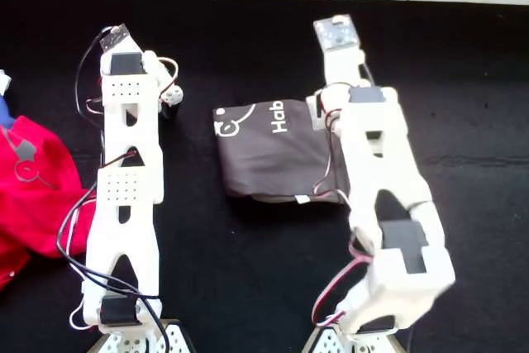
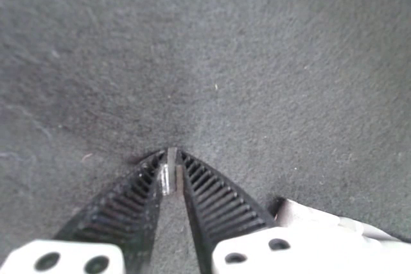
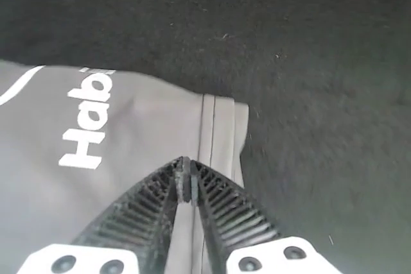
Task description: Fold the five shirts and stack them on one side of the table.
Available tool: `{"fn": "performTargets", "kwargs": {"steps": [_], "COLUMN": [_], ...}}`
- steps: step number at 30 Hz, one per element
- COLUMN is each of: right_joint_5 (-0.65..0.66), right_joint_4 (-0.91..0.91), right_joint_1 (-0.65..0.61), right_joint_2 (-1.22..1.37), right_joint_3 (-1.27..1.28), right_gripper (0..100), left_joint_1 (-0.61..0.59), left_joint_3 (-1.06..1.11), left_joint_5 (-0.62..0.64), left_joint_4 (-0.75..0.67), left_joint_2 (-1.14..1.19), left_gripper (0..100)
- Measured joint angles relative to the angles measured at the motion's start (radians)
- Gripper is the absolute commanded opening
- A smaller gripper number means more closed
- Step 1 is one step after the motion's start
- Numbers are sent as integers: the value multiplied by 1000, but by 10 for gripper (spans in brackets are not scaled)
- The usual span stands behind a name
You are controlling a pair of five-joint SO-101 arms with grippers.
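Black felt tabletop [image 1: 248,270]; grey shirt [image 1: 264,159] folded flat, red shirt [image 1: 33,192] crumpled; left jaws clenched, right jaws clenched over grey.

The folded shirt [image 1: 269,150] lies under the right gripper [image 3: 186,181], a crumpled shirt [image 1: 33,179] at the table's [image 1: 463,80] left edge.

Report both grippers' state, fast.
Left gripper: closed, empty, over the bare table.
Right gripper: closed, tips over the grey shirt; no cloth visibly pinched.
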Motion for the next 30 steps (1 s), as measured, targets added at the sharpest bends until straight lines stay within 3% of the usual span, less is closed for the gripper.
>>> {"fn": "performTargets", "kwargs": {"steps": [5, 12, 24, 30], "right_joint_5": [0, 0, 0, 0], "right_joint_4": [-121, -117, 451, 690], "right_joint_1": [-2, -2, -11, -121], "right_joint_2": [199, 327, 285, 285], "right_joint_3": [-20, -215, -555, -563], "right_gripper": [9, 9, 9, 8], "left_joint_1": [0, 0, 0, 0], "left_joint_3": [0, 0, 0, 0], "left_joint_5": [0, 0, 0, 0], "left_joint_4": [0, 0, 0, 0], "left_joint_2": [0, 0, 0, 0], "left_gripper": [8, 8, 8, 8]}}
